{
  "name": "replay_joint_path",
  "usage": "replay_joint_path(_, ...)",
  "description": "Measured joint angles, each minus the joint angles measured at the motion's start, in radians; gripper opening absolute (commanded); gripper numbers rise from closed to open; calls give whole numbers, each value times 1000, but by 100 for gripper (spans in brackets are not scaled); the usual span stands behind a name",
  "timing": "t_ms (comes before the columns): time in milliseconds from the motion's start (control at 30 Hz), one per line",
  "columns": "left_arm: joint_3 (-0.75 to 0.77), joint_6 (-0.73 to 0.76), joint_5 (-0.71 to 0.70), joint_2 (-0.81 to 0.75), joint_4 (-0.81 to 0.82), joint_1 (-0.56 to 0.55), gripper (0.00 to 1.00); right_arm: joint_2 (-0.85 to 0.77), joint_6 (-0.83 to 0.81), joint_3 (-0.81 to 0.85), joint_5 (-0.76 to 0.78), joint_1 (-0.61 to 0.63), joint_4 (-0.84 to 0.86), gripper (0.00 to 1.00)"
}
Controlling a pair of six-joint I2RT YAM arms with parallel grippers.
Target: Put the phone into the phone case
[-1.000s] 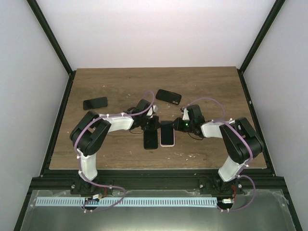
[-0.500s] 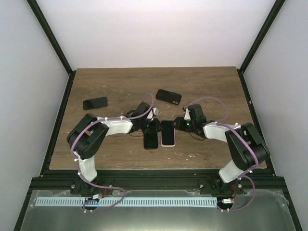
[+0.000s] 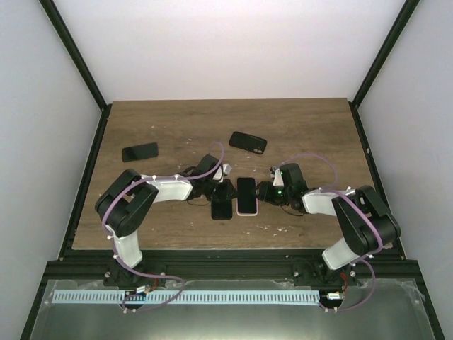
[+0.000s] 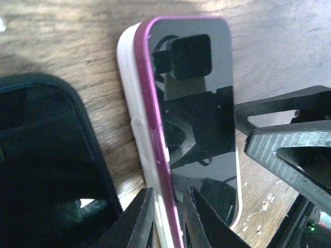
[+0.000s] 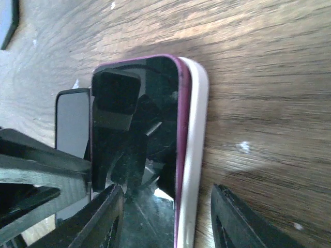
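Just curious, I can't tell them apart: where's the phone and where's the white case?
phone [image 4: 196, 113]: left wrist view, middle of its dark screen.
white case [image 4: 133, 82]: left wrist view, its side wall.

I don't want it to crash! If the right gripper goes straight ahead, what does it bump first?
Probably the phone in its white case: it lies right ahead, its near end between the fingers of the open right gripper. How close is hard to tell.

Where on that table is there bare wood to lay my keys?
The far strip behind the left black phone and far black phone is bare, as is the far right corner of the table. The middle is crowded: left tool and right tool flank the pink-rimmed phone and black case.
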Motion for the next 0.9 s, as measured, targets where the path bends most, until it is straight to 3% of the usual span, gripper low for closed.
replay_joint_path(267,-13,5,8,12,5,6,13,55,82,-23,-91,5,148,51)
replay_joint_path(533,-74,-57,65,12,106,24,15,77,183,-24,-123,4,210,52)
replay_joint_path(900,-111,-82,80,-20,98,19,14,36,269,-83,-192,0,257,49)
